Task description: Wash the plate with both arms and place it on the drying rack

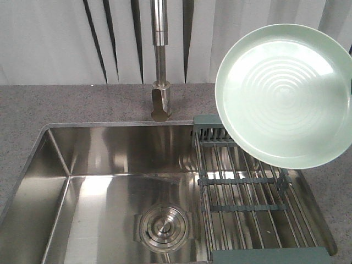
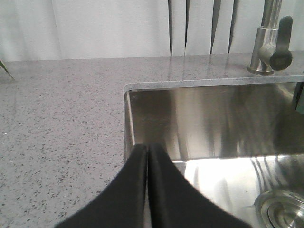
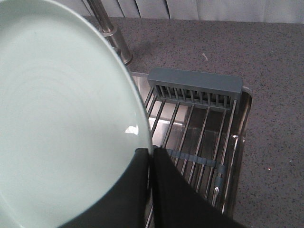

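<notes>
1. Position: the round pale mint-green plate [image 1: 283, 93] hangs in the air above the far end of the rectangular steel-rod drying rack [image 1: 242, 180] with grey-teal end pieces. It is tilted steeply with its ringed face toward the front camera and is clear of the rods.
2. State, right end effector [image 3: 151, 154]: the black fingers are clamped on the plate's rim, above the rack's middle rods.
3. State, left end effector [image 2: 147, 151]: the fingers are pressed together with nothing between them. It sits well left of the rack, at the opposite edge of the stainless steel sink [image 1: 110, 154].
4. Judged step: setting the plate down on the rack. Whether the plate has been rinsed cannot be told.
5. Method: bring the plate toward the rack's centre, away from the far end piece. Descend slowly and reduce the tilt so the plate meets several rods at once.
6. Release: part the fingers only once the plate's weight rests on the rods.
7. Risks: a rim grip on a smooth plate may slip or pivot, and the rim may catch in a gap between the rods.
8. Leave the left arm well left of the rack.
</notes>
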Tool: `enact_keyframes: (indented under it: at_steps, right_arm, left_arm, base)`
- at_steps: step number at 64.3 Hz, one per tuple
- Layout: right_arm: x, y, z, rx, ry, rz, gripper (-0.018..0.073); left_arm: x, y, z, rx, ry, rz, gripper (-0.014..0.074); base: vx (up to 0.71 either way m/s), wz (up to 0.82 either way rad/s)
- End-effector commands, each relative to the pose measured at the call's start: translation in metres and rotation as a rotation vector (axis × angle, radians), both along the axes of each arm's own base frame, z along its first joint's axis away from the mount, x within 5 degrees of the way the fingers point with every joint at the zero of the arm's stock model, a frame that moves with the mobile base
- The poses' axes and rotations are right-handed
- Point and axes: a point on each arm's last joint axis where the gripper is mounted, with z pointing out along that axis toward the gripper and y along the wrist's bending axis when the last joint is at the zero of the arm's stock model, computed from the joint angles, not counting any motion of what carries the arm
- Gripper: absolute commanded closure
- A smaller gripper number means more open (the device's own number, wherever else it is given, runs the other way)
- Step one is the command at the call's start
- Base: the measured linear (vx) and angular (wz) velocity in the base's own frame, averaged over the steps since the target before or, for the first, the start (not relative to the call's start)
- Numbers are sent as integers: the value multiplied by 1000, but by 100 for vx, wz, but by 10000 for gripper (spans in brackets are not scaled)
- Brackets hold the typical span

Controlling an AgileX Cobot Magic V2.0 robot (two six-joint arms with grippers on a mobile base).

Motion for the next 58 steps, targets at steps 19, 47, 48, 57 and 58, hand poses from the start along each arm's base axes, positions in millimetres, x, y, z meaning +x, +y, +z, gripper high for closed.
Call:
enact_keyframes:
  at_steps: [19,47,48,57,58]
  right_arm:
    - [-3,2,14,25,-84,-15,566]
    - [-3,2,14,25,-84,-15,566]
    - [-3,2,14,25,-84,-15,566]
    - [-3,2,14,25,-84,-15,566]
    - [-3,2,14,25,-84,-15,566]
  left_arm:
    - [0,-1,2,-11,-70,-14,603]
    - [0,-1,2,-11,-70,-14,603]
    - [0,-1,2,-11,-70,-14,603]
    - [0,-1,2,-11,-70,-14,603]
    - [0,-1,2,-11,-70,-14,603]
  base:
    - [0,0]
    - [0,0]
    - [0,0]
    - [0,0]
    - [0,0]
